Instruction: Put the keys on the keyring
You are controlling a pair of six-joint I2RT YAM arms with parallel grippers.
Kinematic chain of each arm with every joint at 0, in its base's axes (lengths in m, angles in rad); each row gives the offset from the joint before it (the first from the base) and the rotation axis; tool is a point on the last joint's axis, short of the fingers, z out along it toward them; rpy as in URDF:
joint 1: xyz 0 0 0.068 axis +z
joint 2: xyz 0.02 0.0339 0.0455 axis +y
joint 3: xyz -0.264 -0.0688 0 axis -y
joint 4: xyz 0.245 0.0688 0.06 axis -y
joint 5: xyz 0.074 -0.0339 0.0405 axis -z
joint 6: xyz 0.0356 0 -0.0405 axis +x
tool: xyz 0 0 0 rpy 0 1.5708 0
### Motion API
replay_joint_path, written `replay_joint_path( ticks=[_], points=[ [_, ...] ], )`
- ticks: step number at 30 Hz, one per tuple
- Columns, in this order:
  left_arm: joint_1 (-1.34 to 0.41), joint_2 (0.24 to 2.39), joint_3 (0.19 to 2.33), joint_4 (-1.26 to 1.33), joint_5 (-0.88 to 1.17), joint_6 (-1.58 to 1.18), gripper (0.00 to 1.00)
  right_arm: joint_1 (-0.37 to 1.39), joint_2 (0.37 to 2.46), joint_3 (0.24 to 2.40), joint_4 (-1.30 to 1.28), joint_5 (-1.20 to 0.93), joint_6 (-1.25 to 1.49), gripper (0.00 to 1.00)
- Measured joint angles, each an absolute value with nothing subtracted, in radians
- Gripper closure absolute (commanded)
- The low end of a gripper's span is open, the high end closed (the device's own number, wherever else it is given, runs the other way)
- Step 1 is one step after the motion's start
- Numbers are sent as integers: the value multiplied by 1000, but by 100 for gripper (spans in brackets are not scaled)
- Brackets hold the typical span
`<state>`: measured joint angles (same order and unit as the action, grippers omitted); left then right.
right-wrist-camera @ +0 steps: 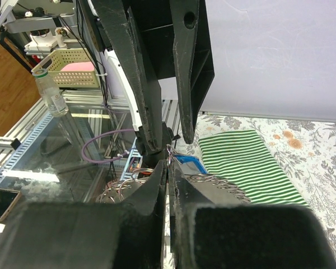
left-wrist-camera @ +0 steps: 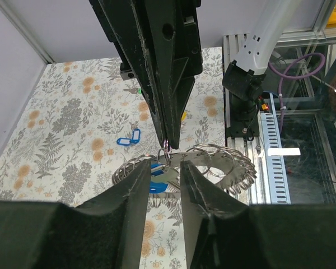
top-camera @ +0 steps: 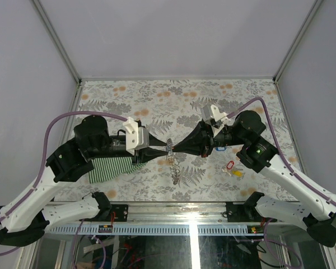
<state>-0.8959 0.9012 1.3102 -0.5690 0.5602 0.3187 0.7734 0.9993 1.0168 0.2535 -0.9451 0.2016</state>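
My two grippers meet tip to tip above the table's middle. The left gripper (top-camera: 163, 149) (left-wrist-camera: 165, 167) is partly open at the silvery toothed keyring (top-camera: 176, 167) (left-wrist-camera: 218, 159), which droops below and to both sides. A blue key tag (left-wrist-camera: 157, 186) (right-wrist-camera: 187, 162) sits beyond its fingertips. The right gripper (top-camera: 174, 148) (right-wrist-camera: 168, 168) is pinched shut on a thin metal loop at the keyring, just above the blue tag. Loose keys lie to the right: blue (top-camera: 219, 148) (left-wrist-camera: 129, 138), red (top-camera: 230, 165) and yellow (top-camera: 237, 173).
A green striped cloth (top-camera: 113, 167) (right-wrist-camera: 246, 165) lies on the floral tabletop under the left arm. White walls close off the far and side edges. A metal rail (top-camera: 173, 227) runs along the near edge by the arm bases.
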Motion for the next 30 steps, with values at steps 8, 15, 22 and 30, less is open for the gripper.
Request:
replay_joint_path(
  ticks=[8,15,22,30],
  points=[
    [-896,907,1310,-569,578,319,74,773,999,1017,257,-945,211,100],
    [-896,921,1310,-568,588,319,84,773,999,1017,268,-945,216,100],
    [-896,922,1310,-566,588,319,92,773,999,1017,267,-945,218,100],
    [-896,922,1310,-564,588,319,94,773,995,1017,266,-944,217,100]
  ],
)
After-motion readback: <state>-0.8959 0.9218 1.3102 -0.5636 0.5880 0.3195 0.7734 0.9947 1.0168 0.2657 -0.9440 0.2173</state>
